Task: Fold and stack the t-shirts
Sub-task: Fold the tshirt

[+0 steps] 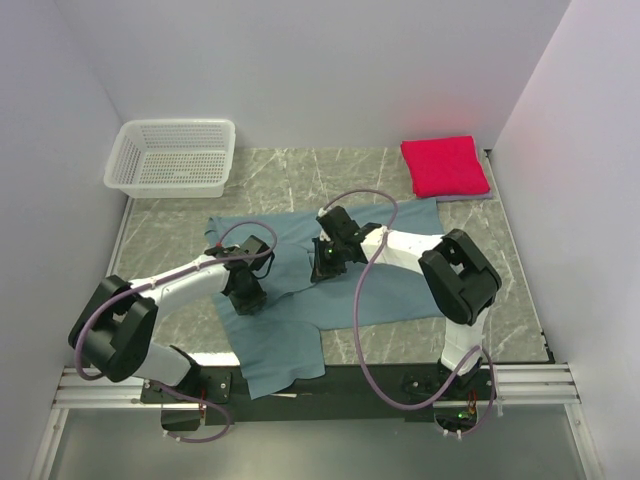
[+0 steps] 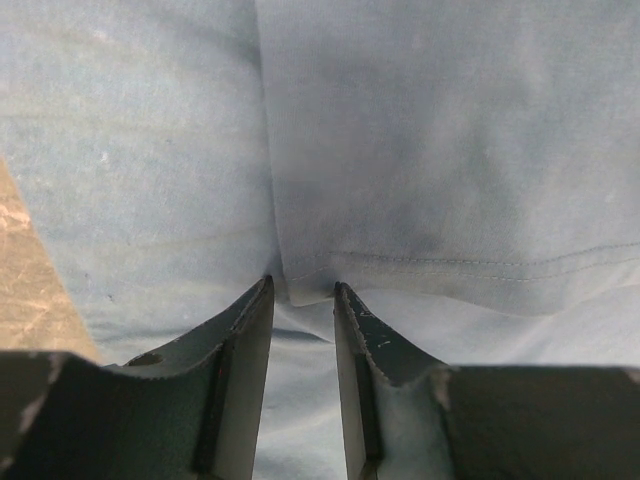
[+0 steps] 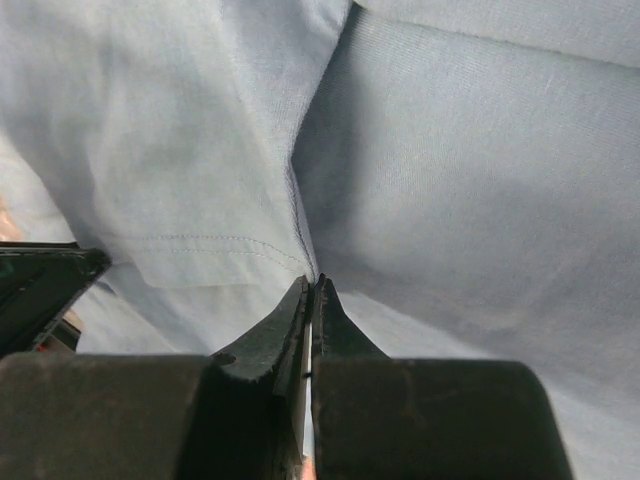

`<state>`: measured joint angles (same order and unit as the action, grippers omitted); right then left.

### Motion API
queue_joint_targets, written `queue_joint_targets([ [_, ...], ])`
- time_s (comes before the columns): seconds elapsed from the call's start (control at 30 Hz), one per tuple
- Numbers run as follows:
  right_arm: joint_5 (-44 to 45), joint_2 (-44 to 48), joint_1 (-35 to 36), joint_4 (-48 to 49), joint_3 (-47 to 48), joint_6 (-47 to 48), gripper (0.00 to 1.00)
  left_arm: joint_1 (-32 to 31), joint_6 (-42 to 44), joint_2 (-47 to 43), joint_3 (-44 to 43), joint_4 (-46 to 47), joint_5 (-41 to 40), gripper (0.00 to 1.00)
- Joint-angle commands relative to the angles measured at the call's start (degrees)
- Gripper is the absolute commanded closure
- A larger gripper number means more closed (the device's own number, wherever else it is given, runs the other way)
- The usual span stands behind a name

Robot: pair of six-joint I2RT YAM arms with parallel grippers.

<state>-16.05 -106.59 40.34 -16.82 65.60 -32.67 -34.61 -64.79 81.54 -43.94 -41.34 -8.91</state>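
Evidently R gripper (image 3: 312, 287) pinches teal tee (image 3: 450, 180) (pinched bit hidden btwn fingers (image 3: 270, 345)).

My left arm (image 1: 185, 280) and right arm (image 1: 405, 245) are white links with bulky black joint housings, one on each side of the teal t-shirt (image 1: 290, 350). A mauve cable (image 1: 358, 310) loops along each. Above the shirt, my left gripper (image 2: 302, 290) and right gripper (image 3: 312, 285) carry dark, scuffed, tapering fingers (image 2: 245, 340).
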Motion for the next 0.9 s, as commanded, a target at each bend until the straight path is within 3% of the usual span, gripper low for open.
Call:
queue_joint_targets([
  [0.0,0.41,-0.99,-0.26,-1.81,1.90,2.08,1.00,-0.46,-2.09,-2.43,0.26,-2.07,-2.42,0.64],
  [0.1,0.76,-0.47,-0.17,-2.52,1.72,2.69,0.92,-0.46,-2.79,-4.98,-0.26,-4.70,-3.75,0.63],
  [0.23,2.68,1.46,0.09,-4.45,1.72,3.75,0.72,-0.46,-3.14,-7.70,-0.44,-7.78,-4.45,0.60],
  [0.4,6.64,7.61,0.27,-6.91,-1.17,4.72,0.60,-0.46,-4.54,-12.62,1.05,-12.62,-5.24,0.52],
  [0.7,21.05,18.25,-0.17,-10.42,-9.79,3.84,0.53,-0.54,-6.75,-16.41,4.66,-20.09,-6.30,0.39],
  [0.87,26.94,22.73,-2.27,-11.92,-13.30,2.08,0.53,-0.46,-7.19,-13.69,4.31,-19.91,-7.70,0.40],
])
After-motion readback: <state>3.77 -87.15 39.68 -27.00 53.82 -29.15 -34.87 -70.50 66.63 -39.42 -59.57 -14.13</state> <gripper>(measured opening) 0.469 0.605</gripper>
